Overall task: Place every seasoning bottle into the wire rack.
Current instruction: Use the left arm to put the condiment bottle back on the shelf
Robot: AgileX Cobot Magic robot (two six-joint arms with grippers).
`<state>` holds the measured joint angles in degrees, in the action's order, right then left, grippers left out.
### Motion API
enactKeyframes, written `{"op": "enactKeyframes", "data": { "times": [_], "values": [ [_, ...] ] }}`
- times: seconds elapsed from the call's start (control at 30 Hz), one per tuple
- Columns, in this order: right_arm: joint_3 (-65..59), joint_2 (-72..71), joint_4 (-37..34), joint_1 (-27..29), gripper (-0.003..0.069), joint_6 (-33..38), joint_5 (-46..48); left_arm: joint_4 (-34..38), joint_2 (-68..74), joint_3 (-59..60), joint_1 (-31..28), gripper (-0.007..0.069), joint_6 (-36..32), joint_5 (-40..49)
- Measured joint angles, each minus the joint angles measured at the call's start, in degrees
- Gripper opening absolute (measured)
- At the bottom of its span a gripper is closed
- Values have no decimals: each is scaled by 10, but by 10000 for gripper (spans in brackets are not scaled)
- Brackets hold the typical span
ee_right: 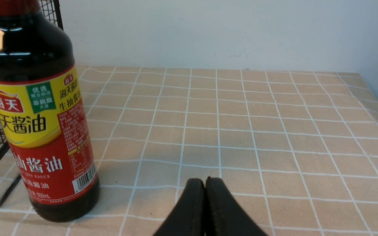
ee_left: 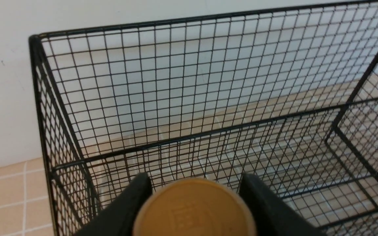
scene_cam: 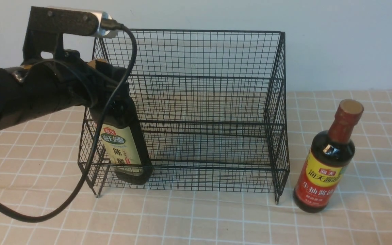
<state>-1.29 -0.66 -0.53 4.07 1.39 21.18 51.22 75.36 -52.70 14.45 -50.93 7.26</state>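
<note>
My left gripper (scene_cam: 109,80) is shut on the neck of the squarish seasoning bottle (scene_cam: 124,149), which has dark liquid and a beige-green label. The bottle stands tilted inside the left end of the black wire rack (scene_cam: 209,78), its base low against the front mesh. In the left wrist view its gold cap (ee_left: 194,209) sits between my black fingers (ee_left: 136,200), with the rack (ee_left: 208,82) beyond. The round seasoning bottle (scene_cam: 328,163), with a red-yellow label, stands on the table just right of the rack. My right gripper (ee_right: 205,179) is shut and empty, low over the cloth beside this bottle (ee_right: 38,124).
A beige checked cloth (scene_cam: 216,217) covers the table, and a pale wall (scene_cam: 352,41) rises close behind the rack. A black cable (scene_cam: 80,183) hangs from my left wrist in a loop that runs out of the front view at the left.
</note>
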Motion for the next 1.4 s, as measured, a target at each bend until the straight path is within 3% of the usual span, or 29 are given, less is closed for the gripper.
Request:
{"op": "enactKeyframes", "data": {
  "times": [0.2,0.6,0.77,0.9,0.97,1.13,1.17,1.27,1.4],
  "values": [
    [0,0,0,0,-15,0,0,0,-2,-2,0,428,-22,28],
    [0,0,0,0,-15,0,0,-2,-88,-3,0,440,-25,39],
    [0,0,0,0,-15,0,0,-5,-159,-6,0,295,-25,89],
    [0,0,0,0,-15,0,0,-21,-196,-6,-7,114,-10,186],
    [0,0,0,0,-15,0,0,-64,-219,-6,-15,30,30,287],
    [0,0,0,0,-15,0,0,-224,-240,-6,-33,-7,210,481],
    [0,0,0,0,-15,0,0,-232,-241,-6,-33,-7,218,481],
    [0,0,0,0,-15,0,0,-344,-263,-6,-34,-7,346,554],
    [0,0,0,0,-15,0,0,-402,-335,-6,-35,-7,418,551]
  ]
}}
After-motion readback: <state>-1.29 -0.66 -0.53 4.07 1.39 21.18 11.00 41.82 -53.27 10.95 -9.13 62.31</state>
